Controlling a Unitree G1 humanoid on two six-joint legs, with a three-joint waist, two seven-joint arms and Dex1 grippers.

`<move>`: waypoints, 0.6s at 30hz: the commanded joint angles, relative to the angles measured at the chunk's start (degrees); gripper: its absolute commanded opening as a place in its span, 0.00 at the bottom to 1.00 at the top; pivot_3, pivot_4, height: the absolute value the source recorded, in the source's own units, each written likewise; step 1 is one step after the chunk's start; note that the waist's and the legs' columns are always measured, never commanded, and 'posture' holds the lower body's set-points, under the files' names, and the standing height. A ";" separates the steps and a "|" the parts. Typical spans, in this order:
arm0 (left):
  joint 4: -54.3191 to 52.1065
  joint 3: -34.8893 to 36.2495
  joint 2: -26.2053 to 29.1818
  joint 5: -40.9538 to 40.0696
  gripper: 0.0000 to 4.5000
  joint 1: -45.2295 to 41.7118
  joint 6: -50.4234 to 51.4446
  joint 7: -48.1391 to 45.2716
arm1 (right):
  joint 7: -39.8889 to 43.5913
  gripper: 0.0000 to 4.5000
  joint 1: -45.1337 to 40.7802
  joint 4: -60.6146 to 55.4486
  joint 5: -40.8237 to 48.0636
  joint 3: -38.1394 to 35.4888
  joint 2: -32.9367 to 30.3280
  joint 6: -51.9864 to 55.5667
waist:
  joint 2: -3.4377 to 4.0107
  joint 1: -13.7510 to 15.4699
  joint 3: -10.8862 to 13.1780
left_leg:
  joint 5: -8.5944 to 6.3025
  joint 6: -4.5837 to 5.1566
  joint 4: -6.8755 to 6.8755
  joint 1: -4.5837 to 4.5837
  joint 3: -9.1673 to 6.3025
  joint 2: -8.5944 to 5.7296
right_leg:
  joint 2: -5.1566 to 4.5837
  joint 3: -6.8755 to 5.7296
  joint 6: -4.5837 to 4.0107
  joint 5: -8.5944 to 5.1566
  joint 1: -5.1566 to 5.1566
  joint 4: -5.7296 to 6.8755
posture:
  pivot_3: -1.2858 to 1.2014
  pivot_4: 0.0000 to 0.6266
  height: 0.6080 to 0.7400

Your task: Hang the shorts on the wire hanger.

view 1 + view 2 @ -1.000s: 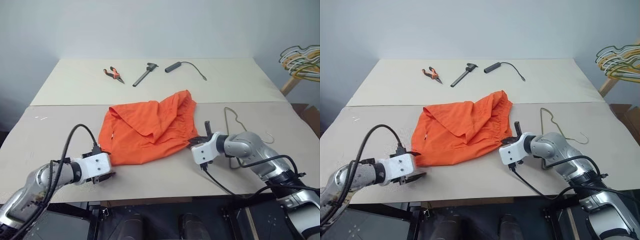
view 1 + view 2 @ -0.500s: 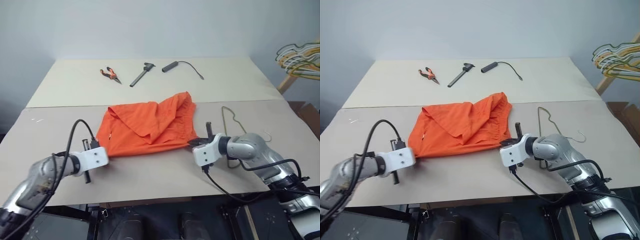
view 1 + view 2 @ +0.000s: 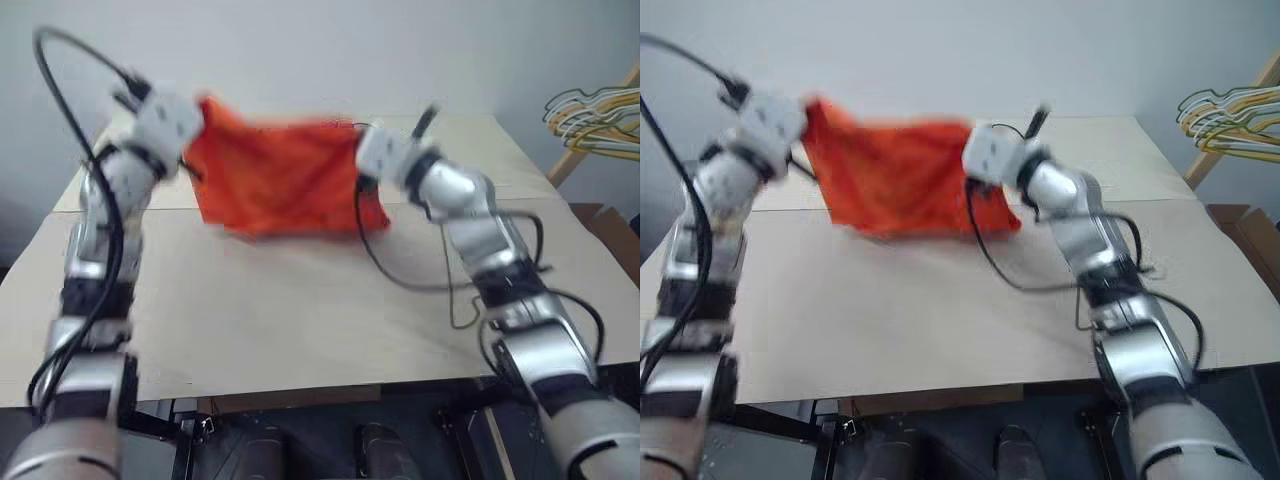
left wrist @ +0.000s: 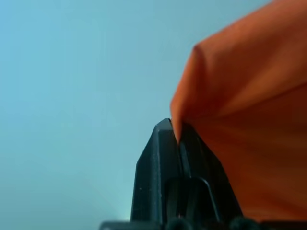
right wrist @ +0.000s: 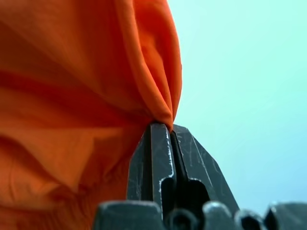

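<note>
With both arms raised over the far part of the table (image 3: 300, 330), the shorts (image 3: 285, 175) hung clear of the surface, stretched between the two grippers. The left gripper (image 4: 176, 136) was clamped on the shorts' upper left corner; the wrist view showed its black fingers (image 4: 153, 167) pressed together with a pinch of orange fabric between the tips. The right gripper (image 5: 165, 129) was likewise closed on the upper right corner, fabric bunched into folds right at the fingertips (image 5: 158, 143).

The shorts looked bright orange, spread roughly flat as a sheet, top edge running nearly level from one gripper to the other, lower edge sagging close to the tabletop, whether touching could not be told. Fabric was soft and creased; the head views were motion-blurred, so the waistband could not be made out.

The wire hanger (image 3: 462, 305) lay on the table at the right, mostly behind the right arm, well apart from the shorts. A bunch of pale and yellow hangers (image 3: 595, 110) sat on a wooden rail at the far right edge.

A brown cardboard box was partly visible beyond the table's right edge.
</note>
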 commanded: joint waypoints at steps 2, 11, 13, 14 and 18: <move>3.93 -0.65 1.60 3.15 0.00 -0.83 -19.81 8.52 | -15.09 0.00 -0.07 2.65 -1.70 -3.16 -1.62 -15.48 | -0.03 -0.50 -0.93 | -0.04 -0.05 -0.39 -0.16 0.19 -0.05 | -0.10 0.03 0.02 -0.02 -0.48 0.02 | 0.53 0.10 1.00; -35.00 -4.98 19.93 -26.48 0.00 42.64 -14.52 -39.94 | 13.33 0.00 21.04 1.96 4.17 8.11 -15.16 -41.29 | 0.09 -5.85 -1.95 | -0.62 0.60 -0.86 -0.40 1.01 -0.19 | -0.49 -0.12 0.31 -0.20 -1.06 -0.65 | 0.52 0.13 1.00; -40.85 -2.44 25.28 -30.23 0.00 51.14 -12.19 -46.32 | 21.71 0.00 23.86 1.34 8.56 9.90 -17.28 -43.78 | 0.11 -6.83 -1.80 | -0.63 0.62 -0.74 -0.49 1.08 -0.07 | -0.45 0.00 0.40 -0.26 -1.07 -0.85 | 0.52 0.14 1.00; -42.67 -1.33 26.50 -31.31 0.00 53.32 -10.90 -47.63 | 24.31 0.00 24.51 1.08 10.04 10.09 -17.68 -44.20 | 0.17 -6.96 -1.73 | -0.65 0.65 -0.70 -0.38 1.12 0.02 | -0.36 0.09 0.37 -0.24 -1.04 -0.80 | 0.52 0.14 1.00; -52.06 7.65 34.19 -37.48 0.00 67.41 -0.65 -56.06 | 37.84 0.00 27.20 -0.82 14.96 12.72 -20.04 -44.09 | 0.30 -7.16 -1.31 | -1.15 1.52 -0.72 1.04 1.10 0.22 | -0.15 0.35 0.22 -0.18 0.29 -0.91 | 0.52 0.14 1.00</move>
